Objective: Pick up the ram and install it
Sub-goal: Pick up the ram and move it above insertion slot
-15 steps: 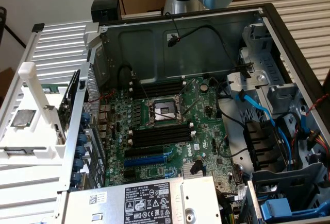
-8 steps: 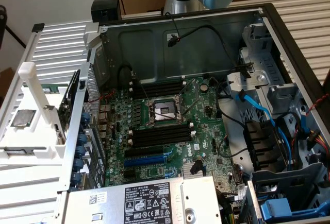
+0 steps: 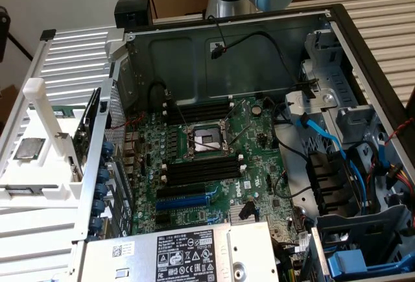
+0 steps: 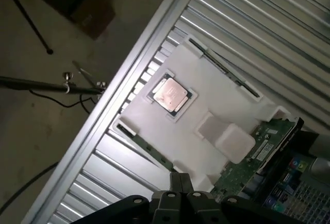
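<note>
A white holder (image 4: 206,100) lies on the ribbed aluminium table beside the open computer case. The ram (image 4: 144,147) stands on edge in a slot along one side of the holder, a thin greenish strip. A second thin stick (image 4: 224,67) sits in the slot on the opposite side. In the exterior view a green strip of ram (image 3: 61,110) shows at the holder's far side. My gripper (image 4: 180,183) hangs above the holder, shut with nothing between its fingers, nearest to one end of the first stick. Empty black slots (image 3: 201,168) flank the processor socket on the motherboard.
A processor chip (image 4: 170,94) rests in the holder's recess. A green expansion card (image 4: 252,152) stands between the holder and the case. Cables, a drive cage (image 3: 350,120) and a power supply (image 3: 188,253) crowd the case. The table edge (image 4: 129,74) and floor lie beyond the holder.
</note>
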